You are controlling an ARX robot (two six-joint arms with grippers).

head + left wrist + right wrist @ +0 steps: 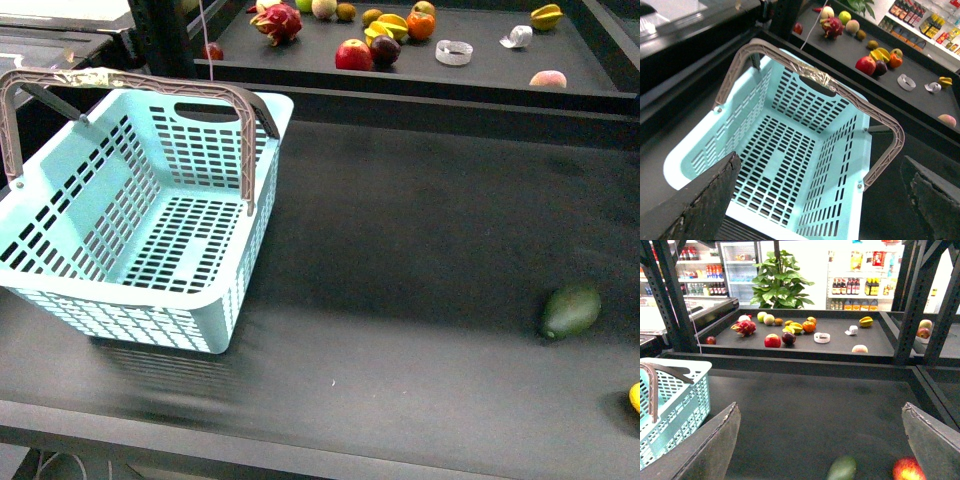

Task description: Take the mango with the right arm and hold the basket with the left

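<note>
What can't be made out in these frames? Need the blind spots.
Mango: front view, only a yellow sliver shows; the right edge cuts it off.
Red-yellow fruit: right wrist view, blurred and cut by the bottom edge; kind unclear.
Left tool: left wrist view, open above the basket; the gap to it cannot be judged.
</note>
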